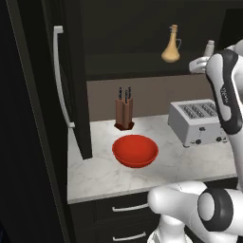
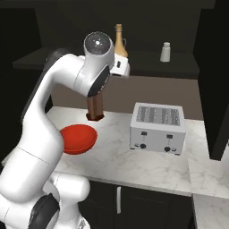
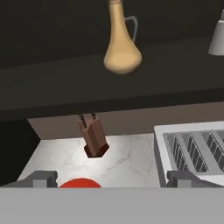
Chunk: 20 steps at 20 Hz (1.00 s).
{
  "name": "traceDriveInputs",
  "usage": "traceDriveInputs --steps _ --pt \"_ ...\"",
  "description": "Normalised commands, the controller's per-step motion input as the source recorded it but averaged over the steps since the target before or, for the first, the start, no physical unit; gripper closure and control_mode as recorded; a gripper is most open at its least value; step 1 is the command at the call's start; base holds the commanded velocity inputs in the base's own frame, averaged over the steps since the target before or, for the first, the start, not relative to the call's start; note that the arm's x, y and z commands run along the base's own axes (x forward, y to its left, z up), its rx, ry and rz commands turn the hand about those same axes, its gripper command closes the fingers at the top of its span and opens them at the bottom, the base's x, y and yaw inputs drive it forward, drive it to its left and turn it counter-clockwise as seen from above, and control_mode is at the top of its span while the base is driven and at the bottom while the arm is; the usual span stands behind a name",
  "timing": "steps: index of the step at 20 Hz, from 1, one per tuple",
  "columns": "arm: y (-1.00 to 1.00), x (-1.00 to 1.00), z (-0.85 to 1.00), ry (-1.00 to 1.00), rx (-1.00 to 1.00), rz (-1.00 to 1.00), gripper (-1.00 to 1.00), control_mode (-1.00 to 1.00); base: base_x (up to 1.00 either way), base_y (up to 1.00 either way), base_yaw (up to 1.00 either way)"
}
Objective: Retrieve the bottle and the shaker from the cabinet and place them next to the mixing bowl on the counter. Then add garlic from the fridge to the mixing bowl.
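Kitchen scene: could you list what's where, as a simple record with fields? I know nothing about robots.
bottle: upright on the cabinet shelf
shaker: same shelf, apart from the bottle
mixing bowl: on the counter, looks empty
knife block: behind the bowl, by the wall
toaster: on the counter, beside the bowl
fridge: door shut, at the counter's end
tool: raised towards the shelf, holding nothing, fingers apart

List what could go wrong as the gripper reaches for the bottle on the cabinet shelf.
The tan-yellow bulbous bottle has a narrow neck, so a high grasp may tip it off the dark cabinet shelf. The white-grey shaker stands nearby and might get knocked. A fall would land by the silver toaster or the red mixing bowl.
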Motion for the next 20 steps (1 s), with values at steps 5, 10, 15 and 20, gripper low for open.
traceDriveInputs --steps 5,10,15,20 --pt "0.33 0.39 0.02 0.03 -0.1 -0.08 -1.0 -1.0 0.0 0.0 0.0" --pt "0.22 0.47 0.0 0.01 -0.13 -0.05 -1.0 -1.0 0.0 0.0 0.0" --pt "0.01 0.44 0.09 0.0 0.0 -0.01 -1.0 -1.0 0.0 0.0 0.0" --pt "0.0 0.49 0.33 0.0 0.0 -0.03 -1.0 -1.0 0.0 0.0 0.0"
